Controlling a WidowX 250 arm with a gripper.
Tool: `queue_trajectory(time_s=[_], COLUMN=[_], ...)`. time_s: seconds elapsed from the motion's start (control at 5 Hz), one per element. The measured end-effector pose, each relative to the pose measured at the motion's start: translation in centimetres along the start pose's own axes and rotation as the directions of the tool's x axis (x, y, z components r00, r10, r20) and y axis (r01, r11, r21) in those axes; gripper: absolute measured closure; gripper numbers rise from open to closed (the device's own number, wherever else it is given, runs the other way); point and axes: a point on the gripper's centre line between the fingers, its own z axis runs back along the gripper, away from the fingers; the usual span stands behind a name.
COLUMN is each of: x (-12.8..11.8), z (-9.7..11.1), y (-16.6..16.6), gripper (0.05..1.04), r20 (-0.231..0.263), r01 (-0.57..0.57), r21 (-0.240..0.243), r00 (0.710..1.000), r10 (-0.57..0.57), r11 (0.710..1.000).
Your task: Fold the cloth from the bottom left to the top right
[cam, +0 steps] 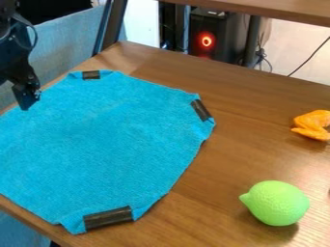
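The black hand (27, 100) hangs in front of or above the left edge of the turquoise cloth (109, 140), near the table's upper left edge; whether it is spread or pressed together I cannot tell. The cloth lies on the left part of the table (238, 159), near its far corner and lower left edge. Its visible outline is angular, with blunt ends: one points toward the far corner, one toward the right edge, and one toward the lower left edge. The left side runs out of view, so I cannot tell its long axis. The cloth is laid out flat, matte and finely textured, with faint creases and slightly wavy edges. Dark strips, like tape, mark the three blunt ends; the lowest is longest. Well apart to the right sits a bright green toy lime (277, 202), then an orange, lobed thing (312, 124) near the right edge of view.
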Motion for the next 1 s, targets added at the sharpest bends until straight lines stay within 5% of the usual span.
queue_trajectory(time_s=[0.2,0.6,0.8,1.0], x=[-0.2,-0.2,-1.2,-3.3], z=[-0.5,-0.1,-0.2,-1.4], y=[-0.4,3.1,5.7,6.5], gripper=[0.083,0.083,0.083,0.083], r20=[-0.018,-0.094,-0.148,-0.241], r01=[-0.006,-0.361,-0.564,-0.727], r21=[-0.02,-0.097,-0.065,-0.055], r00=[1.0,0.931,0.821,0.675], r10=[0.006,0.353,0.551,0.697], r11=[1.0,0.927,0.823,0.684])
